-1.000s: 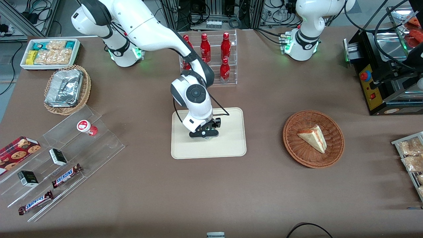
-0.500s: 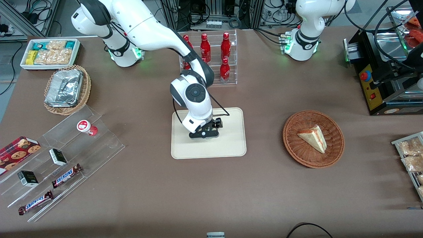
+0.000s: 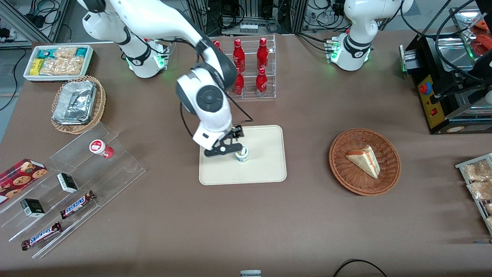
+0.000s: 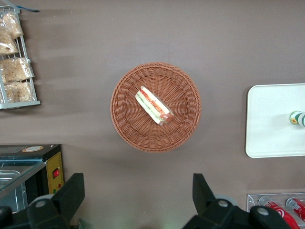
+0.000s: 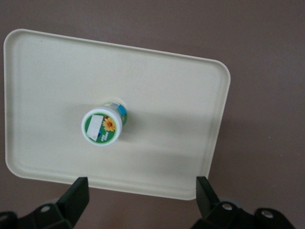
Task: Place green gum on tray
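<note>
The green gum (image 3: 241, 154) stands upright on the cream-beige tray (image 3: 265, 169), near its middle. In the right wrist view its green-and-white lid (image 5: 101, 126) faces the camera, with the tray (image 5: 171, 95) under it. It also shows in the left wrist view (image 4: 297, 117) on the tray (image 4: 271, 119). My gripper (image 3: 225, 145) is open and empty, raised above the tray beside the gum, toward the working arm's end. Its two fingers (image 5: 76, 195) stand wide apart and clear of the bottle.
A red-lidded bottle (image 3: 100, 148) lies on the clear acrylic shelf (image 3: 77, 181) with candy bars. A rack of red bottles (image 3: 250, 69) stands farther from the front camera than the tray. A wicker basket with a sandwich (image 3: 364, 161) lies toward the parked arm's end.
My gripper has let go of the green gum, risen off the tray and moved toward the working arm's end. The gum now stands uncovered on the tray.
</note>
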Robot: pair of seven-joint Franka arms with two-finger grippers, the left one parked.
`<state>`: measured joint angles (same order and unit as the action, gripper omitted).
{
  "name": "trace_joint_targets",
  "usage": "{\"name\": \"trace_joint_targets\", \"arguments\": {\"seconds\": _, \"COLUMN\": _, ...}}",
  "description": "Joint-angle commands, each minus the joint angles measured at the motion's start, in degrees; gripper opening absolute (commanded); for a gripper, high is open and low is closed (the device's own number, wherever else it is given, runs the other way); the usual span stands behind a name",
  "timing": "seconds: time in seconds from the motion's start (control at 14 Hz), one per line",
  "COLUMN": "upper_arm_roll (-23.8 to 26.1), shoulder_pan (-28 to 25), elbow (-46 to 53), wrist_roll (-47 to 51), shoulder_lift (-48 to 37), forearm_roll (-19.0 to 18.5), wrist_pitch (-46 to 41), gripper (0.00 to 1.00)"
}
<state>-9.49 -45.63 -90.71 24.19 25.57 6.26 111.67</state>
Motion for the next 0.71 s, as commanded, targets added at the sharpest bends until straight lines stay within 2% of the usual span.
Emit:
{"name": "trace_joint_targets", "arguments": {"seconds": 0.0, "upper_arm_roll": 0.3, "shoulder_pan": 4.3, "elbow": -0.7, "wrist_roll": -7.5, "shoulder_lift": -4.1, "forearm_roll": -0.6, "wrist_pitch": -6.5, "gripper": 1.0}}
{"name": "trace_joint_targets", "arguments": {"seconds": 0.29, "upper_arm_roll": 0.2, "shoulder_pan": 10.6, "elbow": -0.5, "wrist_roll": -16.5, "shoulder_lift": -7.8, "forearm_roll": -0.6, "wrist_pitch": -13.4, "gripper": 1.0}}
{"name": "trace_joint_targets", "arguments": {"seconds": 0.64, "upper_arm_roll": 0.2, "shoulder_pan": 19.9, "elbow": -1.7, "wrist_roll": -16.9, "shoulder_lift": -12.1, "forearm_roll": -0.7, "wrist_pitch": -16.3, "gripper": 1.0}}
